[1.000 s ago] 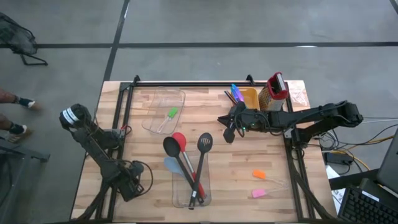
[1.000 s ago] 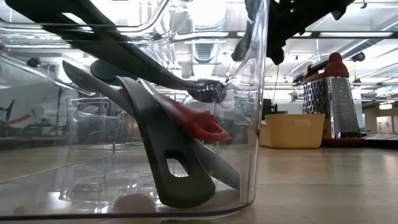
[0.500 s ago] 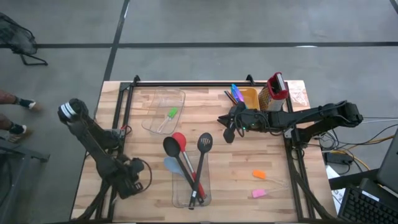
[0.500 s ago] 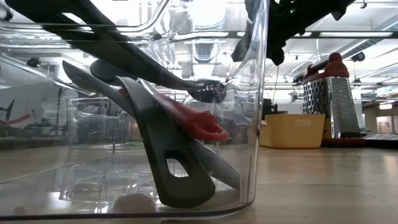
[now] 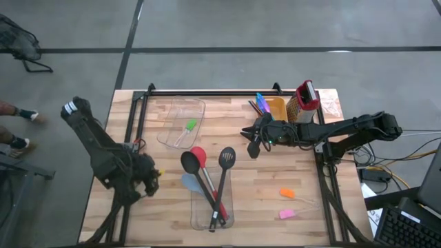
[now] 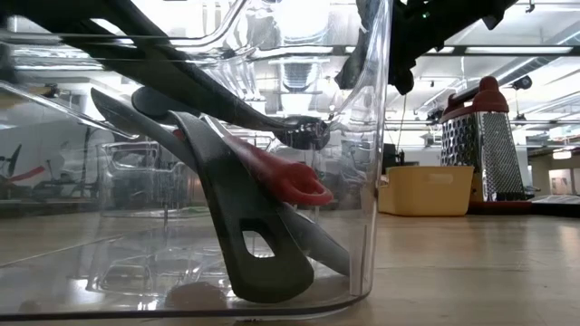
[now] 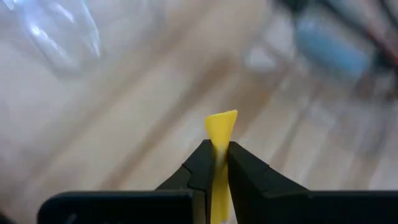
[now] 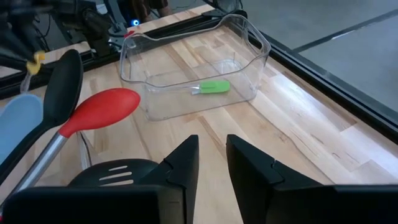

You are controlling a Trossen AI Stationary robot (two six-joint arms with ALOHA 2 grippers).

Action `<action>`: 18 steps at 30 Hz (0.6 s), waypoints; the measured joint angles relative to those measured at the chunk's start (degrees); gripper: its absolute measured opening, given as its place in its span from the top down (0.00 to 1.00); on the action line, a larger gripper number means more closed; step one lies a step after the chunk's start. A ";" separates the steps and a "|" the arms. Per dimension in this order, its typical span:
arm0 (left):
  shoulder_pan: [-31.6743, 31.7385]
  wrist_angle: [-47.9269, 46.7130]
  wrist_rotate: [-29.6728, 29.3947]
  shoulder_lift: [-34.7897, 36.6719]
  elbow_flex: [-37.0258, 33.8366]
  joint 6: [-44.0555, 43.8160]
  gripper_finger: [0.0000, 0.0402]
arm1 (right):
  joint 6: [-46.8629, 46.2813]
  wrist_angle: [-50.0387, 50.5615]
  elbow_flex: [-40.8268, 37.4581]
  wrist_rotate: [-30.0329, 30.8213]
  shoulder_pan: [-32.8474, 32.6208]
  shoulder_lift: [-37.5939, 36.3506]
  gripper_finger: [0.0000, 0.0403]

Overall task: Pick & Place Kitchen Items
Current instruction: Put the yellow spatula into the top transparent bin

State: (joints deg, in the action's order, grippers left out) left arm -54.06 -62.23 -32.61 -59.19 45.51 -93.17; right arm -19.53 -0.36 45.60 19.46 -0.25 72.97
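Observation:
My left gripper hangs over the table's left half, shut on a small yellow-headed utensil with a clear handle. My right gripper hovers right of centre, above the table; its fingers stand apart with nothing between them. Red, black and light-blue spoons and a black slotted turner lie with their handles in the near clear container, heads over its far rim. A green-headed utensil with a clear handle lies in the far clear container. Small orange and pink utensils with clear handles lie on the table. My left gripper pinches the yellow utensil between its two fingertips, which slant downward. The utensil's end sticks out past the tips. It is lifted clear of the table.
A yellow bin with thin coloured sticks and a red-topped metal grater stand at the far right. Black rails run along the table's left, right and far edges. Bare wood lies between the two clear containers.
My left gripper has risen from the table's near left toward the far edge and tipped less steeply downward, and the yellow utensil now shows in its fingers, lifted clear. My right arm has kept still.

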 joint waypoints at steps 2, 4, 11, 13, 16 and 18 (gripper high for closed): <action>1.73 -1.98 -4.50 1.75 1.30 0.46 0.91 | 0.00 -0.02 0.00 0.00 0.00 0.00 0.79; 3.91 -3.69 -10.29 3.13 2.70 3.72 0.91 | 0.00 -0.06 0.00 0.00 0.00 0.00 0.80; 13.27 -6.96 -21.56 6.35 9.26 20.22 0.91 | 0.10 -0.44 0.00 0.00 0.00 0.00 0.87; 16.75 -6.81 -24.61 6.84 11.19 24.99 0.91 | 0.22 -0.46 0.00 0.02 0.00 0.00 0.88; 23.06 -6.83 -28.57 7.12 13.41 32.46 0.91 | 0.53 -0.70 0.00 0.04 0.04 0.00 0.90; 27.94 -6.78 -28.96 7.12 14.39 36.04 0.91 | 0.92 -1.10 0.00 0.07 0.04 0.00 0.91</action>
State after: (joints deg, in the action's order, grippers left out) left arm -26.12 -69.01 -61.56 -52.07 59.90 -57.13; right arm -18.61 -1.46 45.60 19.53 -0.21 72.97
